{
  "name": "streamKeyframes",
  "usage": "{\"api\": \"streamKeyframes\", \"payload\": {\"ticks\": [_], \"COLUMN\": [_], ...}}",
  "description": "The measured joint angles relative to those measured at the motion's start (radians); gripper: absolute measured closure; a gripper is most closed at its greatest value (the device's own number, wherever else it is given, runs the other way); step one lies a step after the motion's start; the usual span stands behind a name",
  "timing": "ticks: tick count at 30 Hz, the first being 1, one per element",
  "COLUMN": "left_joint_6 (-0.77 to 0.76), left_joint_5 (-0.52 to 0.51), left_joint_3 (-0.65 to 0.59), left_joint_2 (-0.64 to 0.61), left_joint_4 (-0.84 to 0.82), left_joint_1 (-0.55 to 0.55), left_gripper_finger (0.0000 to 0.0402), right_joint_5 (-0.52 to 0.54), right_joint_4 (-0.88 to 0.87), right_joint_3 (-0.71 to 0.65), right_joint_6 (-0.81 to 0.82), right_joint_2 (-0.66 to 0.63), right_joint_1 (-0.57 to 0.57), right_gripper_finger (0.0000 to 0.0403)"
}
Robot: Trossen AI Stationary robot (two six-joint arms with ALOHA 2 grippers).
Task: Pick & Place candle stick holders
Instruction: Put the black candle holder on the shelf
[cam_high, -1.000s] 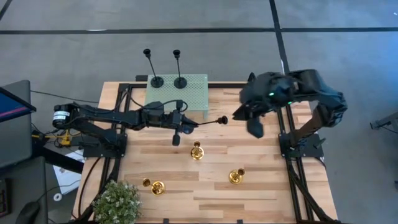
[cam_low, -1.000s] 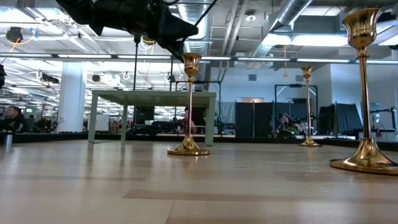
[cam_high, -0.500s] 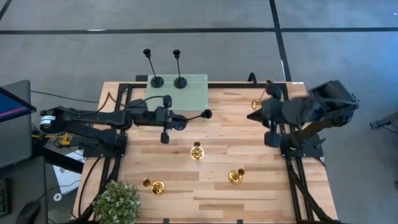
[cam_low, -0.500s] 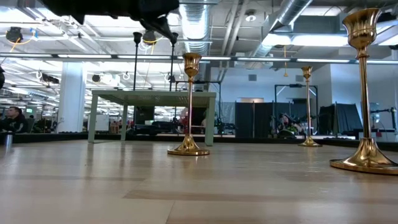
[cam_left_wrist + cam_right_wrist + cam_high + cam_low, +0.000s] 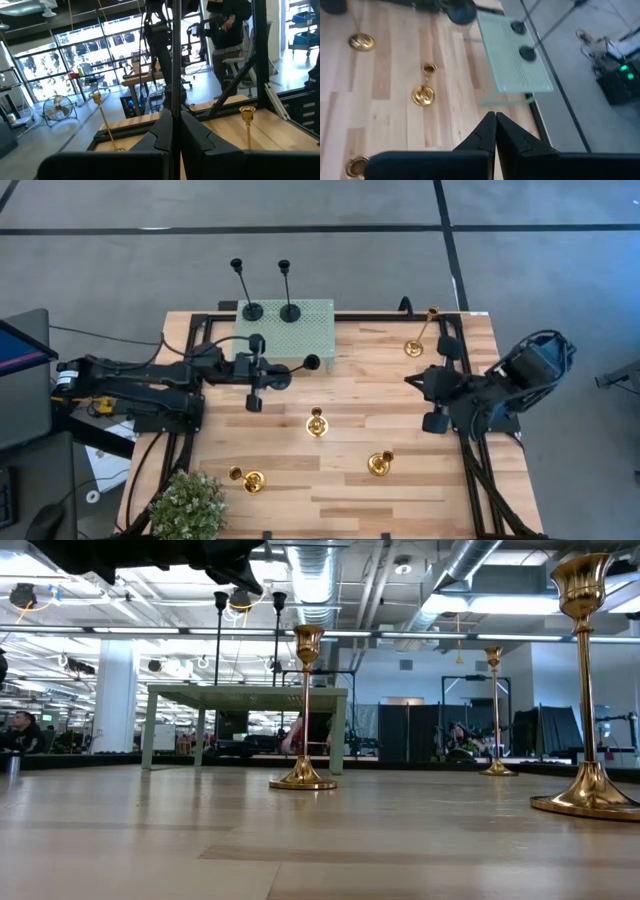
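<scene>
My left gripper [image 5: 288, 373] is shut on a tall matte black candle stick holder [image 5: 305, 365] above the table, in front of the green stand [image 5: 300, 330]; in its wrist view the gripper [image 5: 172, 117] closes on the thin stem. Two more black holders [image 5: 252, 310] [image 5: 290, 311] stand by their round bases on the stand's far edge. Gold holders stand on the table at the middle [image 5: 316, 423], near right [image 5: 380, 463], near left [image 5: 250, 479] and far right [image 5: 415, 345]. My right gripper [image 5: 415, 380] [image 5: 493, 120] is shut and empty at the table's right. My left gripper pinches the black holder's thin stem [image 5: 172, 95] between its two fingers. The fingers come about level from the table's left. The holder is lifted clear of the table, and its small cup [image 5: 311, 363] sticks out past the fingertips toward the table's right.
A potted plant [image 5: 188, 505] stands at the near left corner. Black frame rails [image 5: 200, 380] [image 5: 465, 430] run along both sides of the table. In the low view the gold holders [image 5: 305, 710] [image 5: 585, 690] [image 5: 493, 710] stand upright, with the room behind.
My left gripper has carried the black holder toward the table's left edge and the green stand, still shut on the stem. My right arm has drawn back toward the table's right edge and come lower, uncovering the gold holder at the far right.
</scene>
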Motion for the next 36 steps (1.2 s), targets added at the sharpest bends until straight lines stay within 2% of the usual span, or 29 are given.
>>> {"api": "streamKeyframes", "payload": {"ticks": [5,9,15,21,25,31,33,36], "left_joint_6": [0.000,0.000,-0.001,-0.007,-0.011,-0.012,-0.012,-0.031], "left_joint_5": [0.005,0.034,0.038,0.038,0.038,0.039,0.039,0.039], "left_joint_3": [-0.001,0.000,0.000,0.000,0.000,0.000,0.000,0.000], "left_joint_2": [0.006,0.012,0.013,0.013,0.013,0.027,0.038,0.060], "left_joint_4": [0.007,0.016,0.020,0.028,0.028,0.028,0.030,0.028], "left_joint_1": [0.000,0.000,0.000,0.000,-0.001,-0.001,-0.001,-0.001], "left_gripper_finger": [0.0389,0.0389,0.0389,0.0389,0.0389,0.0389,0.0389,0.0389], "right_joint_5": [-0.001,-0.004,-0.072,-0.151,-0.215,-0.475,-0.528,-0.575], "right_joint_4": [0.137,0.342,0.806,1.296,1.651,2.241,2.350,2.406], "right_joint_3": [-0.214,-0.413,-0.754,-1.062,-1.229,-1.420,-1.444,-1.445], "right_joint_6": [0.005,-0.074,-0.288,-0.523,-0.648,-0.725,-0.721,-0.688], "right_joint_2": [-0.113,-0.225,-0.385,-0.471,-0.481,-0.402,-0.353,-0.272], "right_joint_1": [-0.001,-0.001,-0.025,-0.121,-0.215,-0.386,-0.436,-0.495], "right_gripper_finger": [0.0403,0.0403,0.0403,0.0403,0.0403,0.0403,0.0403,0.0403]}}
